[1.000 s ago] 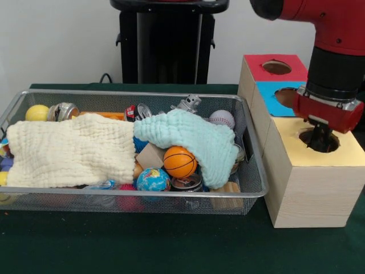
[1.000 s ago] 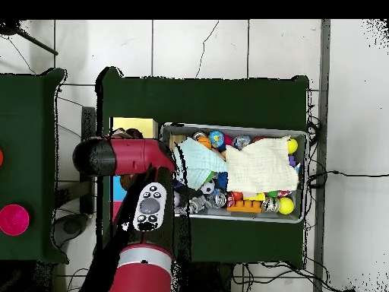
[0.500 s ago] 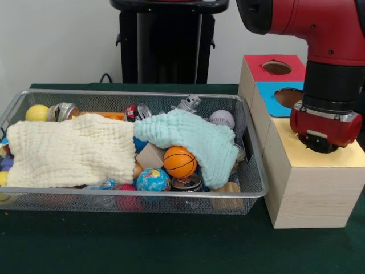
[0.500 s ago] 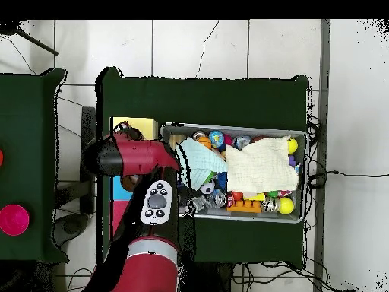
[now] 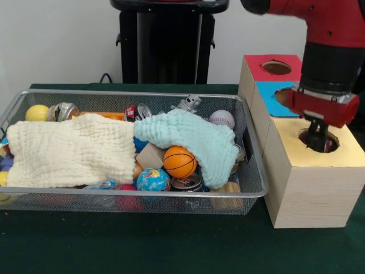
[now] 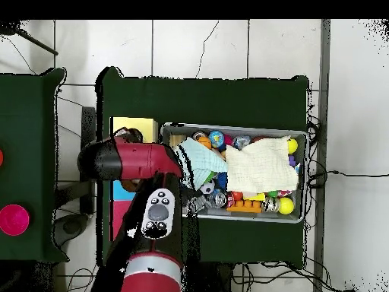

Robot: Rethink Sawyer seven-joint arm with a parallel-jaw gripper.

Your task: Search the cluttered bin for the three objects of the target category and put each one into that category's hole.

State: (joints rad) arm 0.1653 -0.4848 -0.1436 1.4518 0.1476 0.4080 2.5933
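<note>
My gripper (image 5: pixel 316 136) hangs from the red arm over the round hole (image 5: pixel 329 141) in the yellow top of the wooden box (image 5: pixel 308 191), its tip reaching down to the hole's rim. Nothing shows held below it. The wire bin (image 5: pixel 131 194) to the left holds an orange basketball (image 5: pixel 179 161), a globe ball (image 5: pixel 153 180), a baseball (image 5: pixel 222 119), a yellow ball (image 5: pixel 37 112), cans (image 5: pixel 187 182) and a wooden block (image 5: pixel 149 155). In the overhead view the arm (image 6: pixel 129 160) hides the gripper beside the bin (image 6: pixel 235 128).
A teal cloth (image 5: pixel 188 137) and a cream cloth (image 5: pixel 68 151) cover much of the bin's contents. Behind the yellow section sit a blue top with a hole (image 5: pixel 285 96) and a red top with a hole (image 5: pixel 276 67). A black stand (image 5: pixel 165 40) rises behind the bin.
The gripper dipped low onto the yellow hole half a second ago and has since risen, so its fingers show above the rim again. The bin's contents have not moved.
</note>
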